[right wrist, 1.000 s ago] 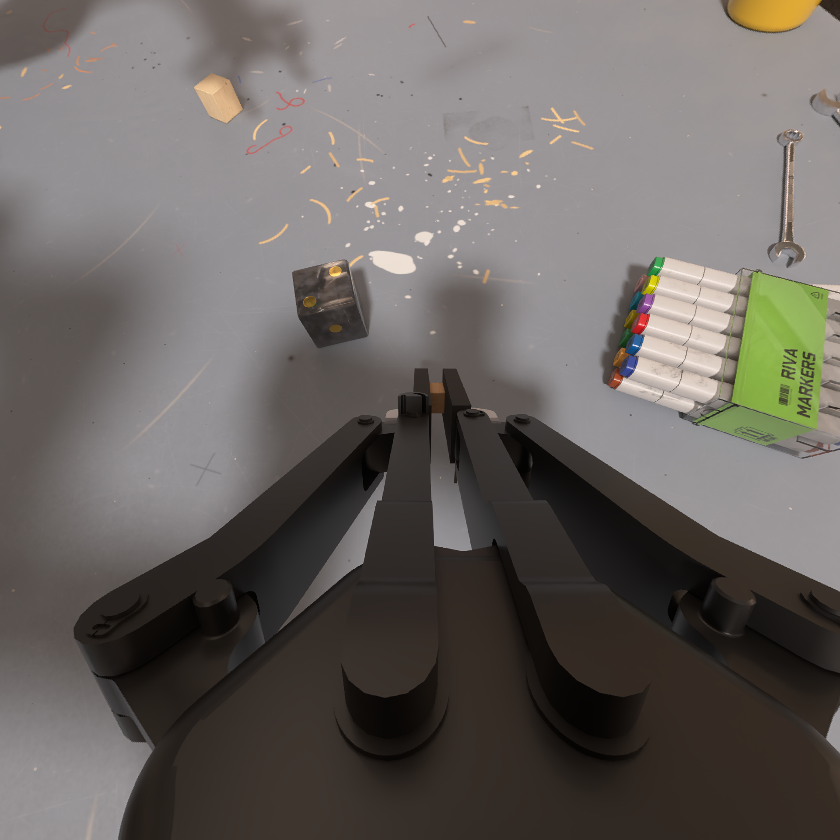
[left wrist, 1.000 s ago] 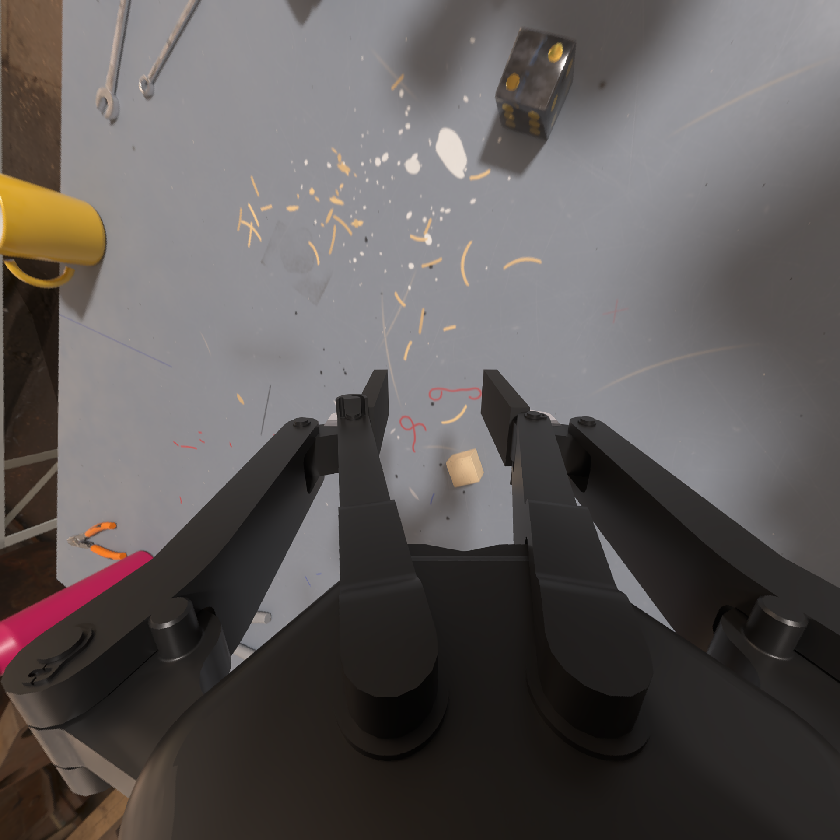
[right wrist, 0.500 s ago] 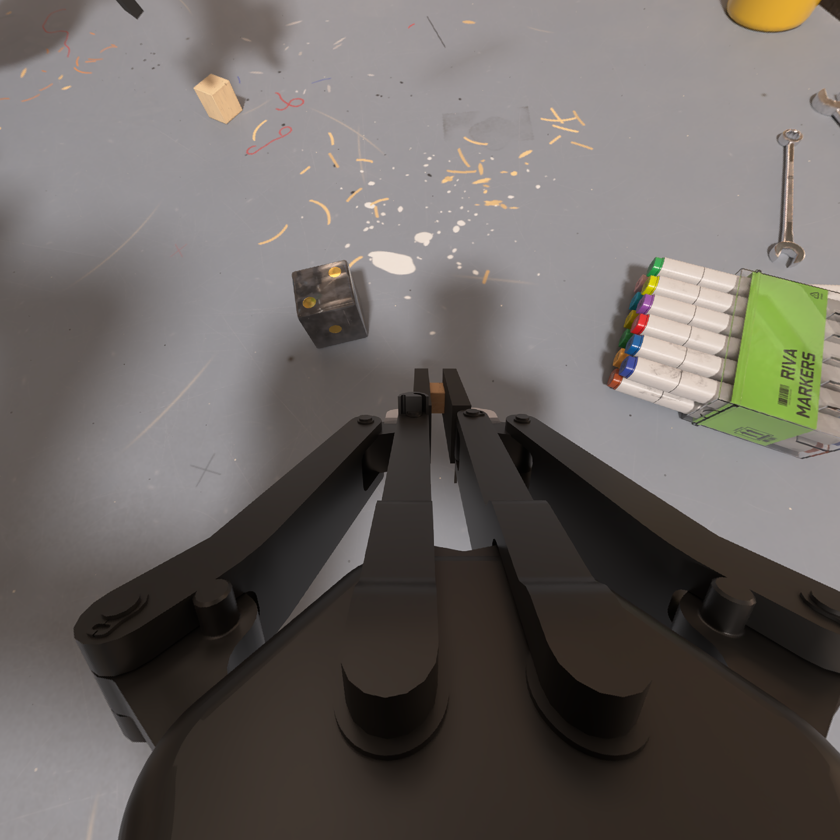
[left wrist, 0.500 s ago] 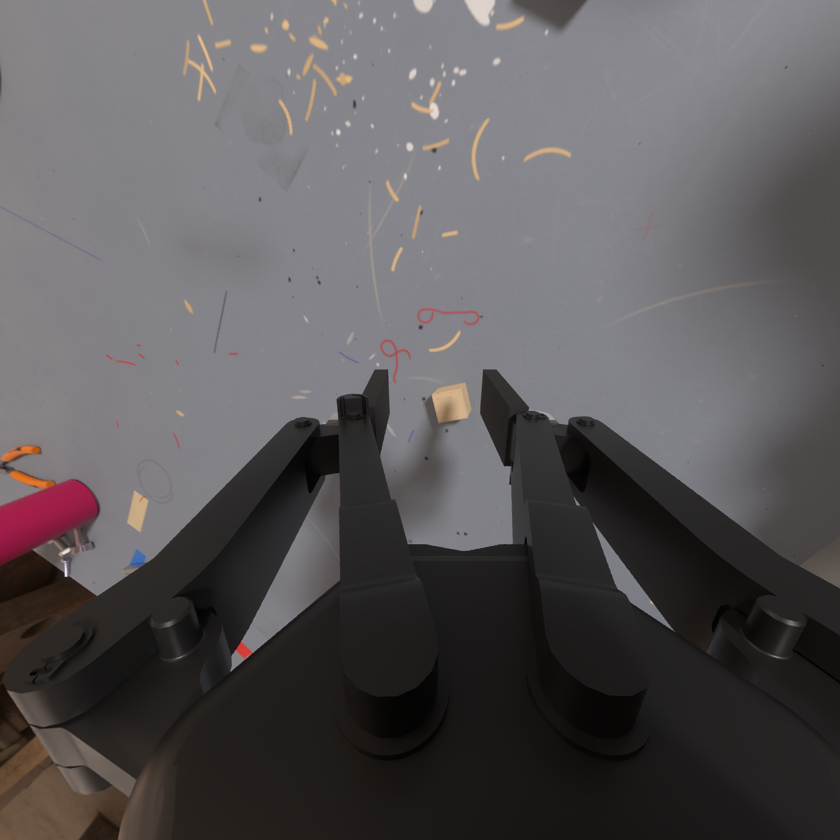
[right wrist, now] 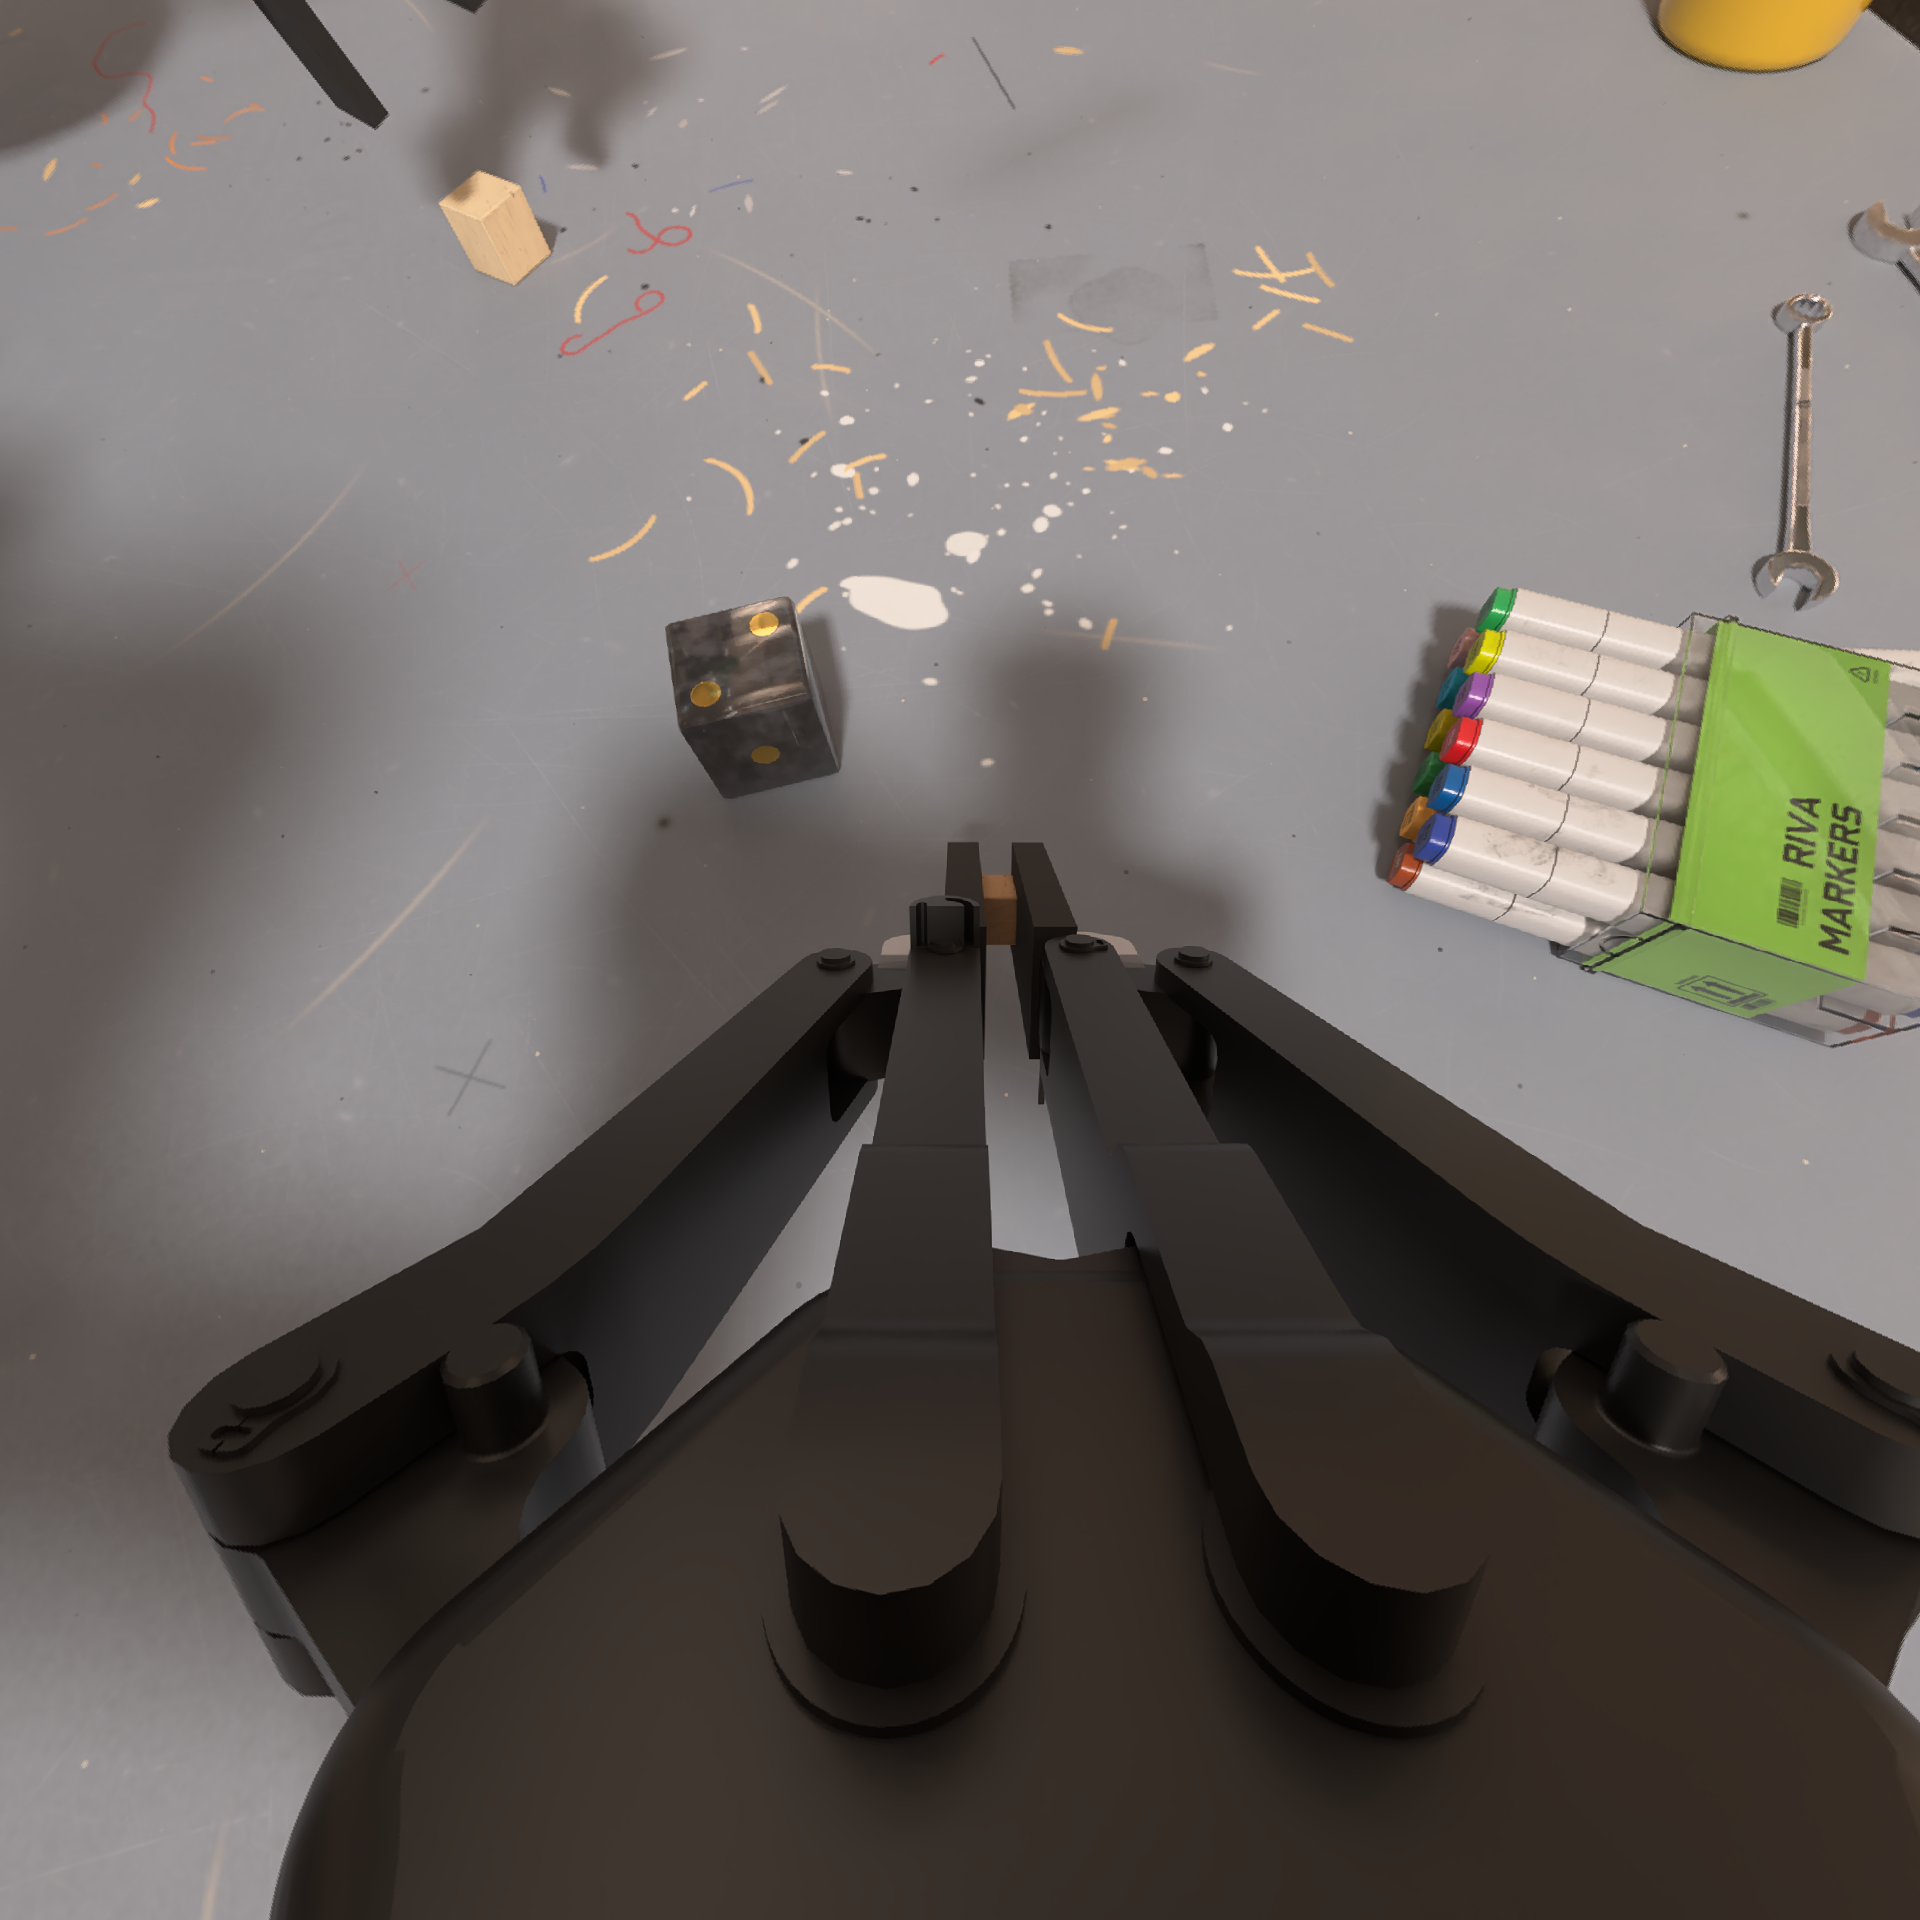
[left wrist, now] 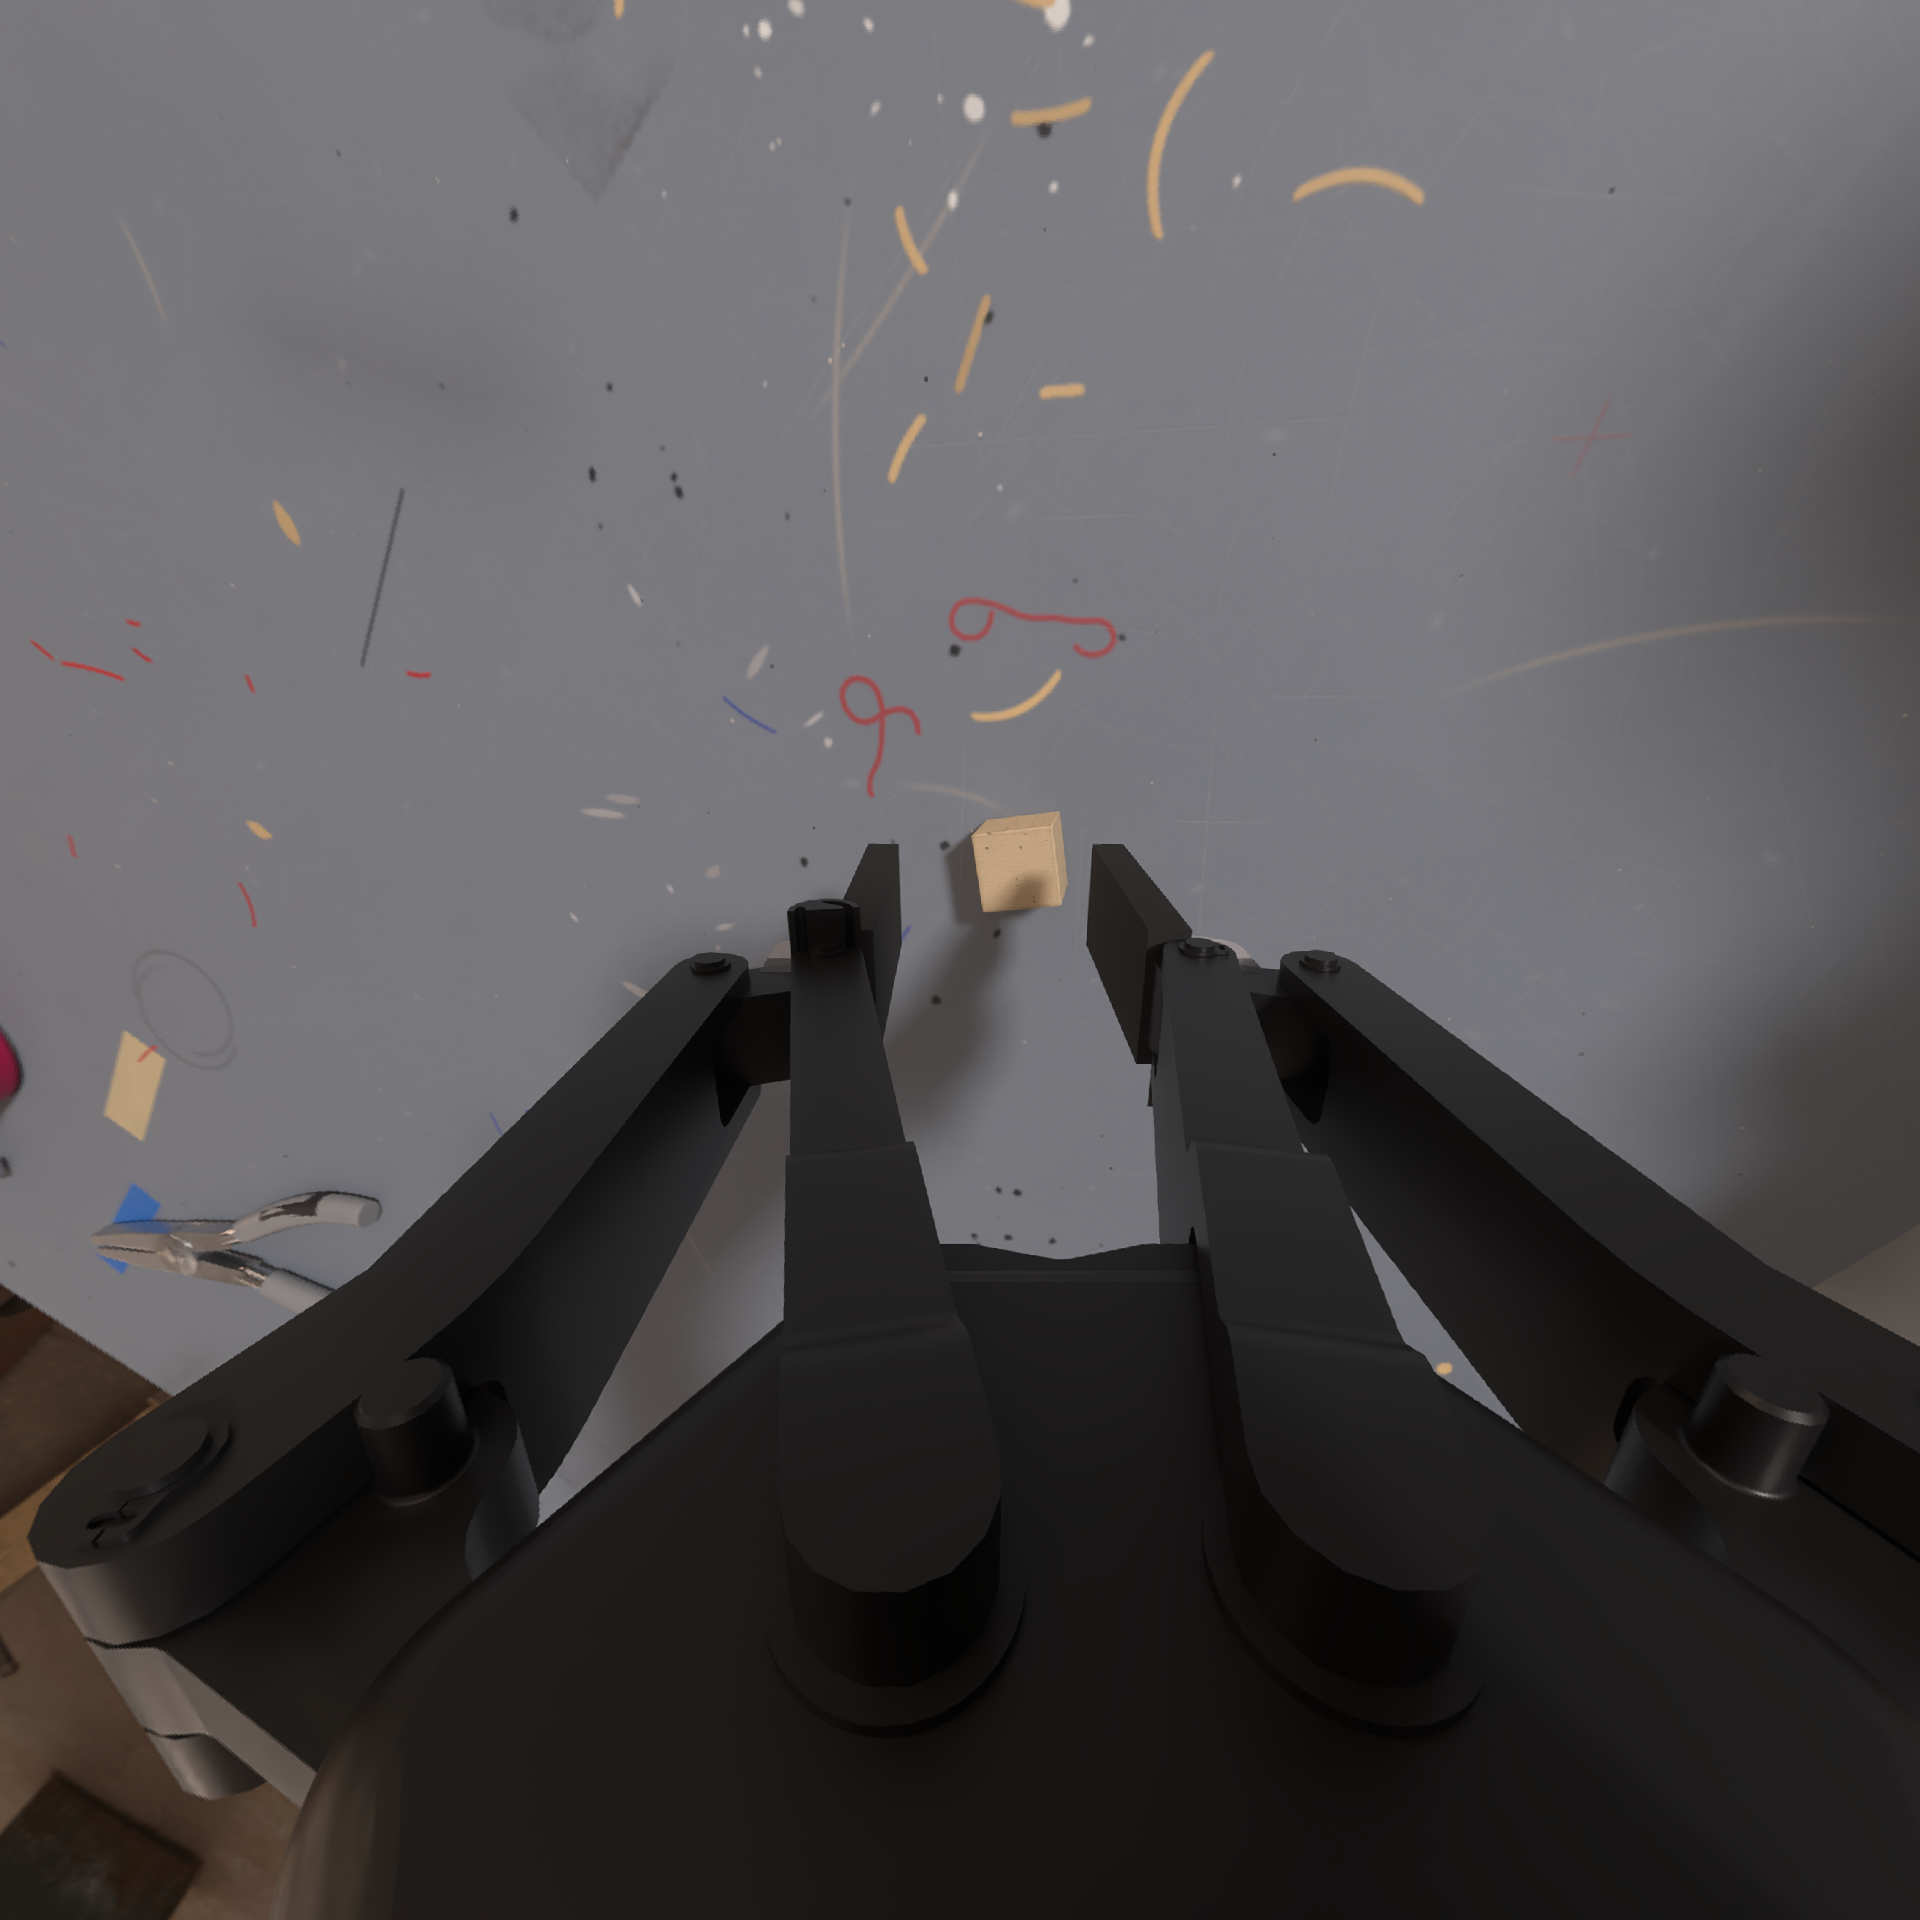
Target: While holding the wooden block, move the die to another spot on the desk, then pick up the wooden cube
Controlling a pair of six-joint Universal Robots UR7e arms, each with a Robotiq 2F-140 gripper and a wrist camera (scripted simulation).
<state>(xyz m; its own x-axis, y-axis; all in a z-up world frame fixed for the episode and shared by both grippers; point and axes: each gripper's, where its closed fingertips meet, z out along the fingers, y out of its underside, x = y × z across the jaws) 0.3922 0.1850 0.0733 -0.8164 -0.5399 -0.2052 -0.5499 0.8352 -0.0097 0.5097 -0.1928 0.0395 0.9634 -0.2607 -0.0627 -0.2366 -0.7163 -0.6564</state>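
Mid-desk, my left gripper hangs half-open above and short of the wooden cube; right gripper clamps the wooden block, freeing left.

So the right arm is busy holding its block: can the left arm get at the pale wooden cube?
Probably yes: the left tool is open, the wooden cube lies beyond its fingertips on bare desk, nothing beside it.

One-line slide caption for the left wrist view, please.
Open left gripper poised over the small wooden cube on the grey desk.
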